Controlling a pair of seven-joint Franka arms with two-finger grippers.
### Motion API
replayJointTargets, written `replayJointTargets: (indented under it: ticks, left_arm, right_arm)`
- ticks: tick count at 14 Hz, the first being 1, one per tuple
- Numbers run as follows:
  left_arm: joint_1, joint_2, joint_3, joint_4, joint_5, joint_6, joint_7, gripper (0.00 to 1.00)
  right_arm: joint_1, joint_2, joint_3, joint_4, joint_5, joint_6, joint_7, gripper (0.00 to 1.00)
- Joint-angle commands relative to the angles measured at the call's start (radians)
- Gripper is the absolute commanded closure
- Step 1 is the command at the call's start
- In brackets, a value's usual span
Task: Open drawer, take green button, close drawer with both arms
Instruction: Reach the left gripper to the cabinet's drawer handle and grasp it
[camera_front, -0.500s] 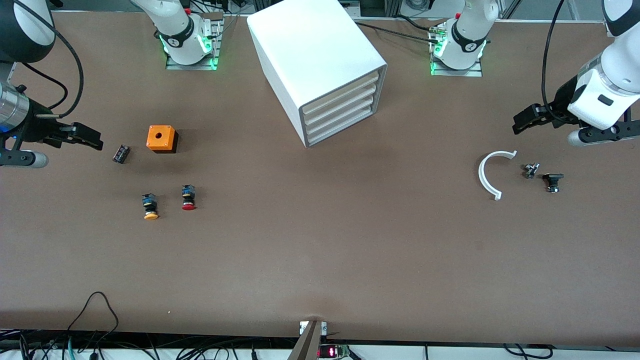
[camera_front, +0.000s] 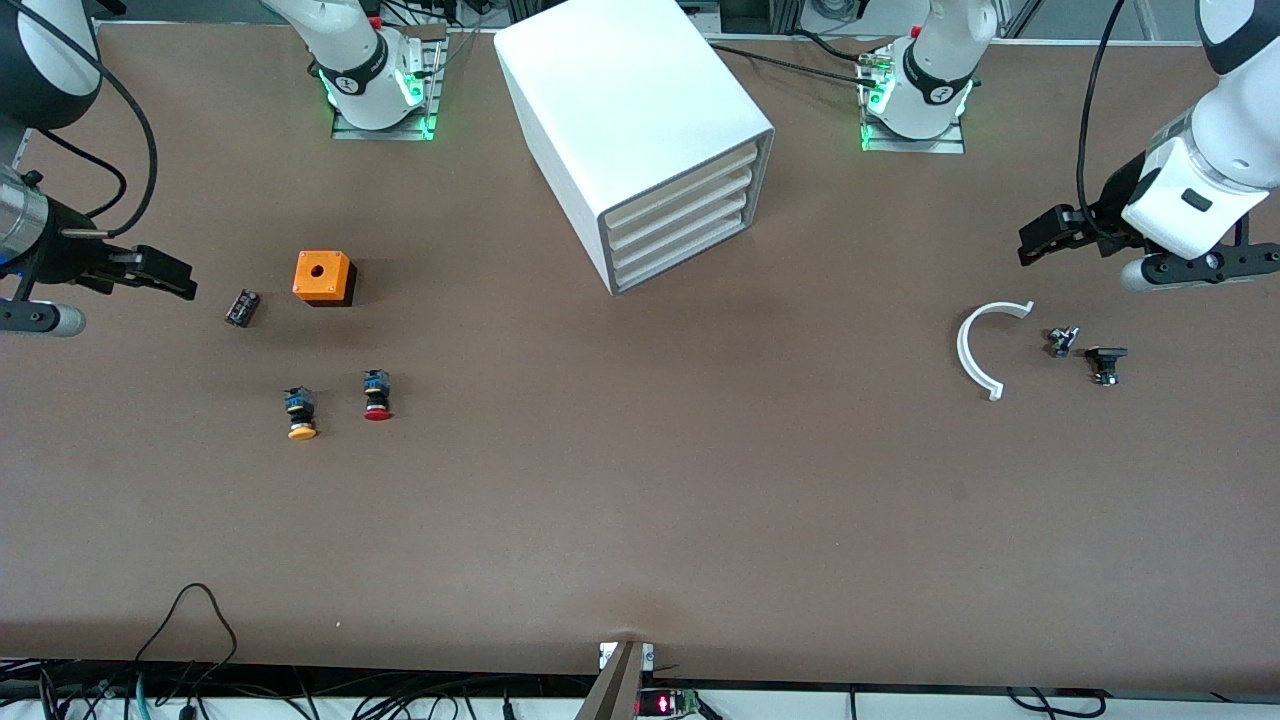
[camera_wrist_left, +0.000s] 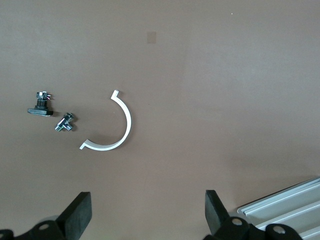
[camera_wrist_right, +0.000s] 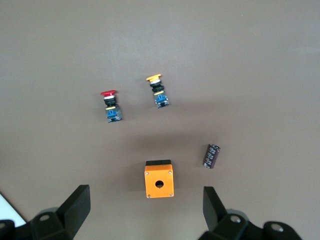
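Observation:
The big white cabinet (camera_front: 640, 120) stands at the middle of the table near the robots' bases. All four cream drawer fronts are shut; the drawer (camera_front: 682, 262) is the bottom one. The cabinet's edge also shows in the left wrist view (camera_wrist_left: 285, 210). The green-capped button is hidden. My left gripper (camera_front: 1035, 245) is open and empty in the air toward the left arm's end of the table; in its wrist view (camera_wrist_left: 148, 212) only bare table lies between the fingers. My right gripper (camera_front: 175, 280) is open and empty over the right arm's end; it also shows in its wrist view (camera_wrist_right: 145, 210).
An orange box (camera_front: 323, 276), a small black part (camera_front: 242, 307), a red-capped button (camera_front: 377, 396) and an orange-yellow-capped button (camera_front: 301, 414) lie toward the right arm's end. A white curved piece (camera_front: 980, 345), a metal bolt (camera_front: 1061, 341) and a black part (camera_front: 1105, 362) lie toward the left arm's end.
Both grippers have shifted slightly: the left one toward the middle of the table, the right one toward its own end of the table. Nothing on the table has moved.

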Motion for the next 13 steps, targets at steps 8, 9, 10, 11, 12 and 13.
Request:
replayJointTargets:
  ticks: [8, 9, 10, 11, 12, 13]
  left_arm:
    - [-0.033, 0.286, -0.052, 0.08, -0.071, -0.102, 0.019, 0.0]
    - [-0.048, 0.354, -0.072, 0.06, -0.134, -0.082, 0.021, 0.0]
    - [-0.051, 0.401, -0.087, 0.022, -0.215, -0.014, 0.021, 0.0]
    - [-0.053, 0.435, -0.101, -0.044, -0.306, 0.072, 0.039, 0.0]
    - [-0.059, 0.467, -0.118, -0.101, -0.414, 0.15, 0.097, 0.0]
    - [-0.071, 0.491, -0.127, -0.138, -0.494, 0.201, 0.175, 0.0]
  right_arm:
    - [-0.012, -0.048, -0.004, -0.056, -0.014, 0.01, -0.019, 0.0]
    - [-0.012, -0.045, -0.002, -0.055, -0.014, 0.021, -0.019, 0.0]
    - [-0.012, -0.04, -0.002, -0.05, -0.014, 0.028, -0.019, 0.0]
    - [-0.012, -0.039, -0.002, -0.049, -0.013, 0.03, -0.019, 0.0]
    - [-0.011, -0.039, -0.001, -0.047, -0.013, 0.03, -0.019, 0.0]
    - [-0.009, -0.039, 0.001, -0.042, -0.011, 0.03, -0.019, 0.0]
